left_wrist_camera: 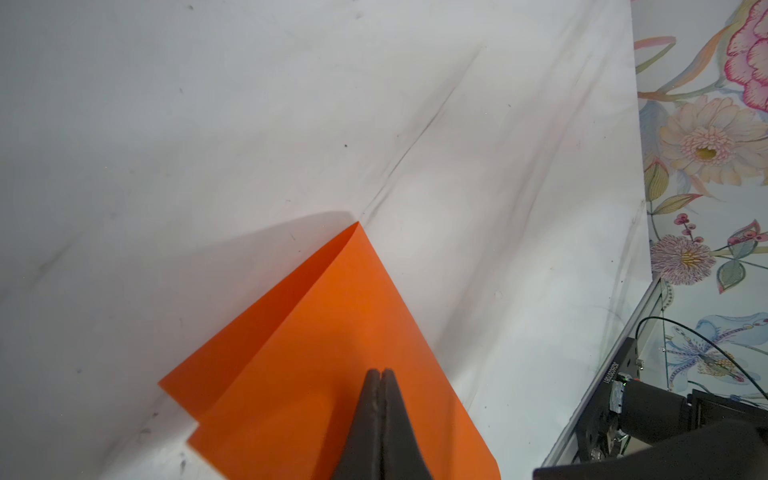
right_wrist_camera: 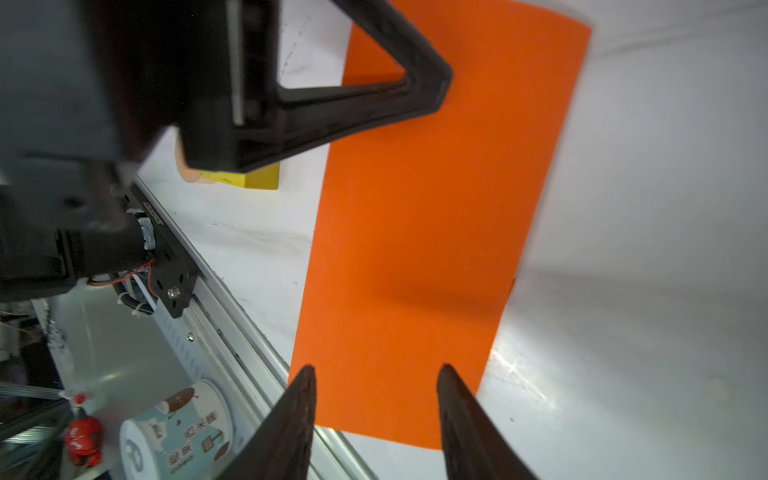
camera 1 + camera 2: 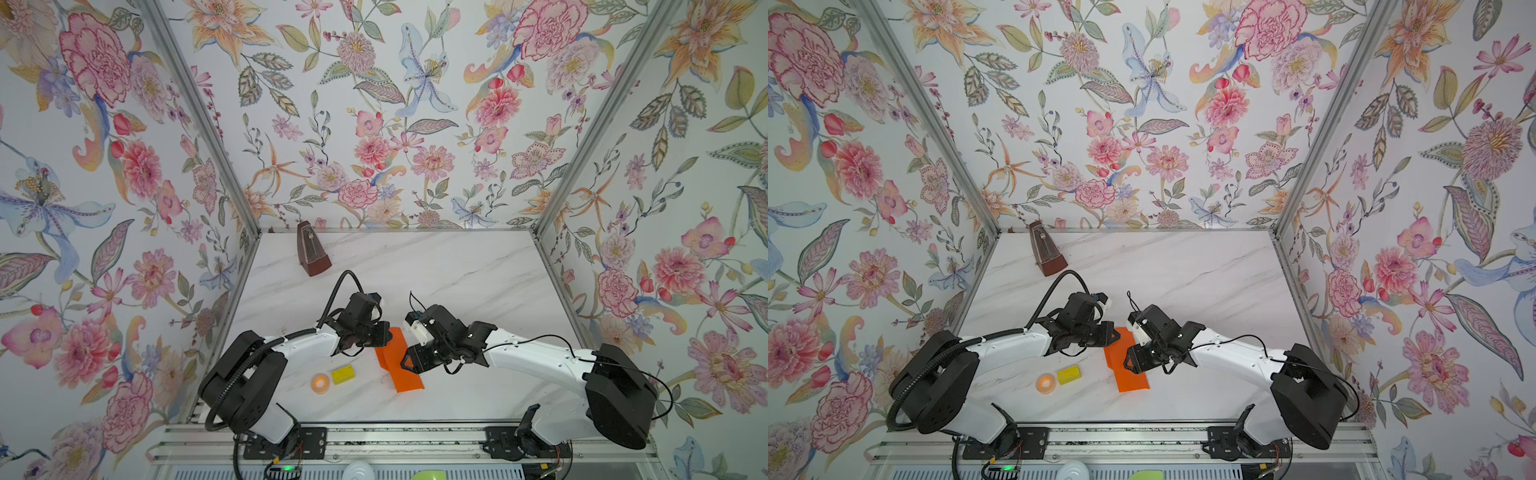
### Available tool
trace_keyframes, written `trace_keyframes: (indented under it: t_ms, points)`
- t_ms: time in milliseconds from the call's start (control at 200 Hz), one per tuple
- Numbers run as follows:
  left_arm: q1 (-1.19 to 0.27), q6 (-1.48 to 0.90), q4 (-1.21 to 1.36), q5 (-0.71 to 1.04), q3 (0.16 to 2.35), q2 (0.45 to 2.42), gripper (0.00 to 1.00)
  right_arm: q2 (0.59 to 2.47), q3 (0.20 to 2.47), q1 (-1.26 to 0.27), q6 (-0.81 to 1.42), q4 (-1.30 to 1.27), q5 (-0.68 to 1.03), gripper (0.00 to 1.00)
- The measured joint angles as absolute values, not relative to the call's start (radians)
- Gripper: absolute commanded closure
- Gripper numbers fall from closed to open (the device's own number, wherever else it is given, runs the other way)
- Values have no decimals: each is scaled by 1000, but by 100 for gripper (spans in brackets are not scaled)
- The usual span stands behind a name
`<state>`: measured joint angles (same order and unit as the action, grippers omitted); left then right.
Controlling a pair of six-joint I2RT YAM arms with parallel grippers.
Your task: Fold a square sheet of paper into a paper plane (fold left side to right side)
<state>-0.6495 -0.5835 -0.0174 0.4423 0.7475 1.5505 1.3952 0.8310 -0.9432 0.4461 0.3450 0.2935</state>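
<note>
The square sheet of paper (image 3: 400, 368) (image 3: 1128, 371) is bright orange and lies folded into a narrow strip on the white marble table, between the two arms. In the left wrist view one layer of the paper (image 1: 332, 353) sits slightly offset over the other. My left gripper (image 3: 388, 334) (image 1: 379, 371) is shut, with its tips over the far end of the strip and nothing between them. Over the strip's near half my right gripper (image 3: 405, 365) (image 2: 376, 370) stands open and holds nothing. No paper plane shape shows.
A yellow block (image 3: 343, 374) and an orange tape ring (image 3: 320, 382) lie left of the paper. A brown metronome (image 3: 311, 249) stands at the back left. A metal rail (image 3: 395, 436) runs along the front edge, with a paper cup (image 2: 178, 428) beyond it.
</note>
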Motion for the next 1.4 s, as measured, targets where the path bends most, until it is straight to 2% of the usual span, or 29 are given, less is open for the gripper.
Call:
trace_keyframes:
  t_ms: [145,320,550,751,1051,1401]
  points:
    - [-649,-573,-28,440,761,1584,96,1303,760,-1037,327,309,180,38]
    - [-649,-573,-42,438,772,1575,96,1199,630,-1229,178,208,0,30]
    - [-649,-572,-72,437,808,1501,95,1251,596,-1395,46,93,-224,29]
    - [-649,-569,-82,438,828,1480,95,1341,596,-1437,-10,31,-352,35]
    - [-649,-566,-96,438,827,1480,95,1343,596,-1440,-23,-26,-429,47]
    - [-649,-566,-96,438,825,1477,95,1343,596,-1441,-9,-28,-435,74]
